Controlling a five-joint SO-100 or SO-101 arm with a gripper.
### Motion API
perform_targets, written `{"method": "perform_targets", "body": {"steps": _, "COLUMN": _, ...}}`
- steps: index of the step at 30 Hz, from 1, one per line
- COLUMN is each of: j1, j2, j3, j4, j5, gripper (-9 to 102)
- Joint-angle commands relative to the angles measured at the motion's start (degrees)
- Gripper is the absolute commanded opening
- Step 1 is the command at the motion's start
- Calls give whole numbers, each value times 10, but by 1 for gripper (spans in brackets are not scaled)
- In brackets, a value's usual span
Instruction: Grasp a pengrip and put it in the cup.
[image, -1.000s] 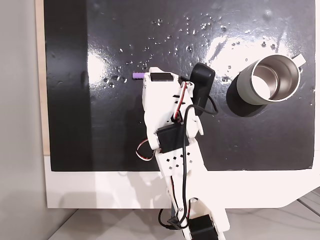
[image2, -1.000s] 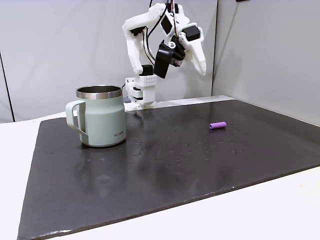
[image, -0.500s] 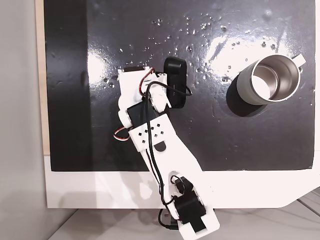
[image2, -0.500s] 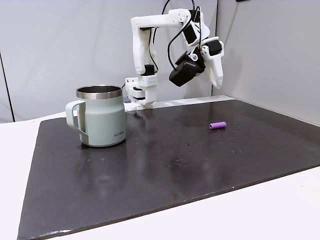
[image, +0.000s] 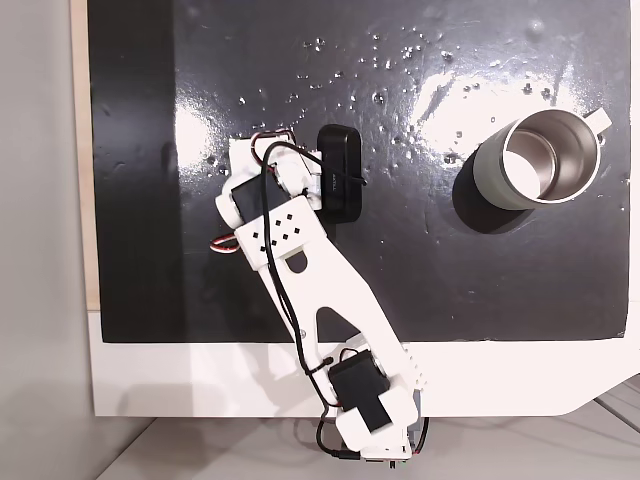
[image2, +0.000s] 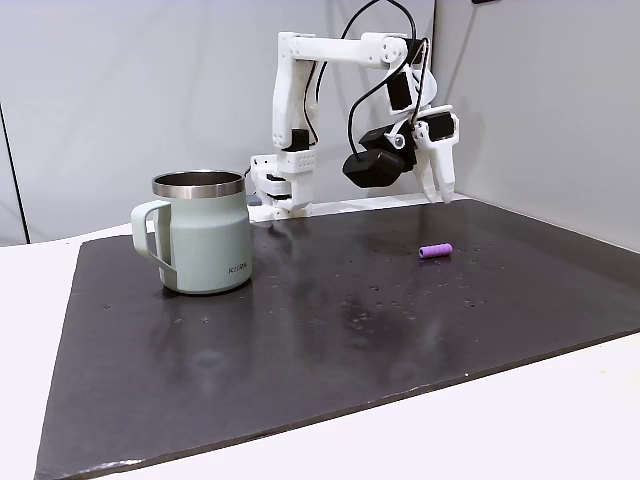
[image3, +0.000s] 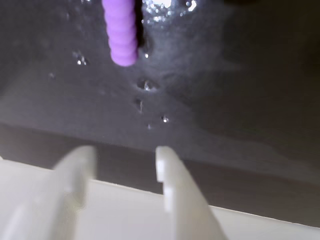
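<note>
Approaching for the grasp: gripper (image3: 125, 157) hangs above the black mat (image2: 330, 320), fingers slightly apart, empty. Pengrip (image2: 435, 250) lies on the mat below and ahead, well apart from the cup (image2: 200, 235). Next move likely calls for descent and straddling it.

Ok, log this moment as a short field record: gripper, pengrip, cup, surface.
gripper: open, empty, fingers pointing down above the mat in the side fixed view
pengrip: light purple, ribbed, lying on its side on the mat, apart from the gripper; seen ahead of the fingertips in the wrist view
cup: upright, grey wall, nothing visible inside from above, far across the mat from the pengrip
surface: black mat, glossy with small specks
</note>
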Motion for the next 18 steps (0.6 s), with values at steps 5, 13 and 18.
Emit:
{"method": "perform_targets", "body": {"steps": 5, "j1": 21, "j2": -35, "j3": -76, "j4": 17, "j5": 18, "gripper": 21}}
{"method": "perform_targets", "body": {"steps": 13, "j1": 24, "j2": -108, "j3": -137, "j4": 49, "j5": 21, "gripper": 21}}
{"method": "perform_targets", "body": {"steps": 18, "j1": 29, "j2": -143, "j3": -172, "j4": 68, "j5": 23, "gripper": 20}}
